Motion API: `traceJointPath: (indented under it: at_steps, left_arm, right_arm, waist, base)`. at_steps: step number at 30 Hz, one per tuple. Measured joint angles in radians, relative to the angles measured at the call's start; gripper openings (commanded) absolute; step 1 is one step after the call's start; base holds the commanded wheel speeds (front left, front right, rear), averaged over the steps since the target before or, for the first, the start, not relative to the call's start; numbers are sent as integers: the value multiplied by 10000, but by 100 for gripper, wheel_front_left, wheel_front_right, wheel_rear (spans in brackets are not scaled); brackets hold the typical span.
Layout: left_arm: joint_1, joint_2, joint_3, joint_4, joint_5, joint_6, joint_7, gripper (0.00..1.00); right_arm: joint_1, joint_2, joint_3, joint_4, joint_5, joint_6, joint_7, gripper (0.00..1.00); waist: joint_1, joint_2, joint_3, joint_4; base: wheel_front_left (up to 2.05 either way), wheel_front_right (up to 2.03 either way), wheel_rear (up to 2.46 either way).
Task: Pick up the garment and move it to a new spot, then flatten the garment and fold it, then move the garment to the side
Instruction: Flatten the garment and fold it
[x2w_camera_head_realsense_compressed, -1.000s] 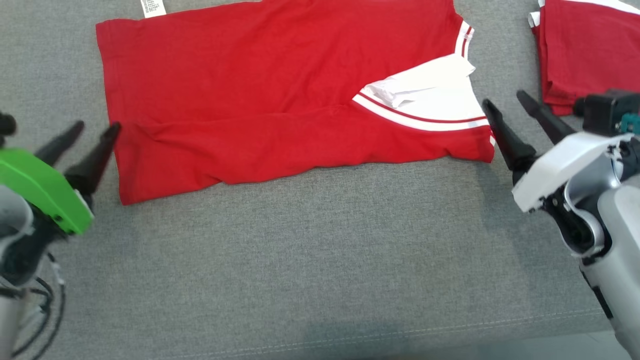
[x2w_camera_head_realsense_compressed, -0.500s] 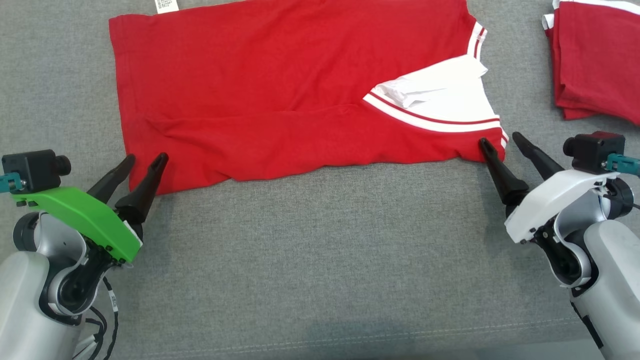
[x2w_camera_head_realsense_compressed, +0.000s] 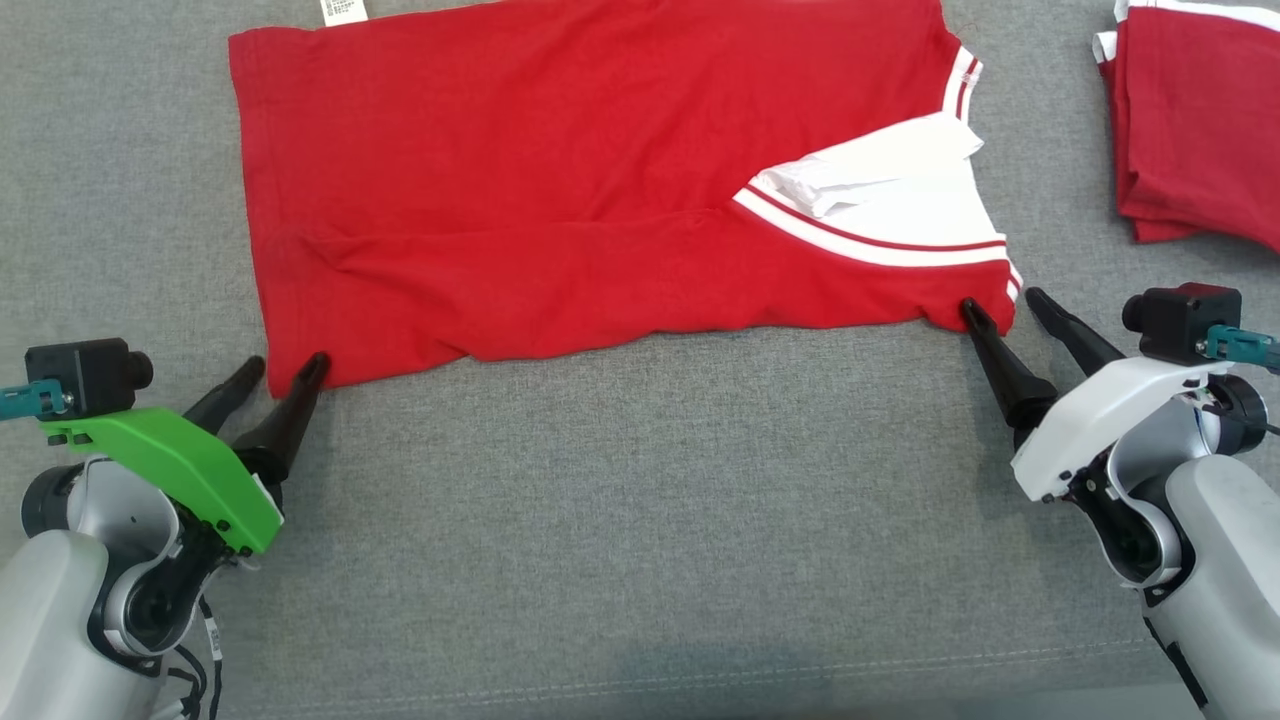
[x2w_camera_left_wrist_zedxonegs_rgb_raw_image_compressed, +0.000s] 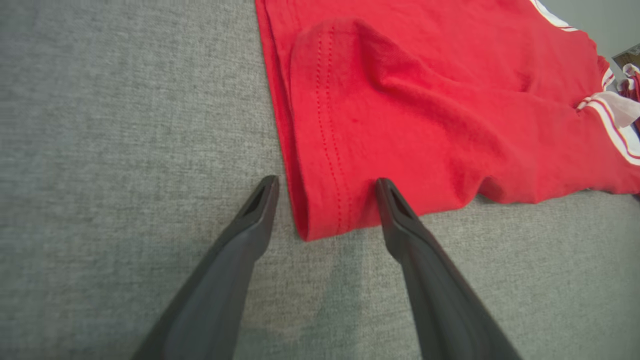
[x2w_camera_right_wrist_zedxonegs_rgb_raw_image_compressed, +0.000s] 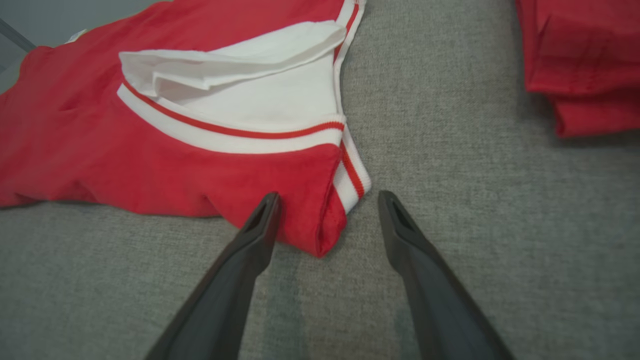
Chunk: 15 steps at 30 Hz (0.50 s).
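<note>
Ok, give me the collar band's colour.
Collar band is white with a thin red stripe; right wrist view shows it best.

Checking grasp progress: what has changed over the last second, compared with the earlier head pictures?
Both grippers drew back to the near corners of the garment: the left gripper straddles the hem corner, the right gripper the collar-end corner. Both stay open, nothing gripped. The garment lies as before.

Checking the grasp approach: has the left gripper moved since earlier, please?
Yes: left gripper came back along the red shirt's left hem, now straddling its near corner.
</note>
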Motion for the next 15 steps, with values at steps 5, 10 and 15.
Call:
traceJointPath:
  at_steps: [5,10,15]
  left_arm:
    - [0,86,2,121,96,71,-2,100]
    - [-2,65,-42,217,100,73,-2,100]
    - [-22,-10,-125,274,100,71,-2,100]
  right_arm:
    - [45,12,31,35,-17,0,-2,100]
    - [73,105,111,73,-15,10,0,100]
    - [38,184,169,98,12,79,0,54]
  waist:
    - [0,0,1,-34]
    - [0,0,9,-37]
    - [0,0,16,-27]
  base:
    - [0,0,0]
    - [0,0,0]
    - [0,0,0]
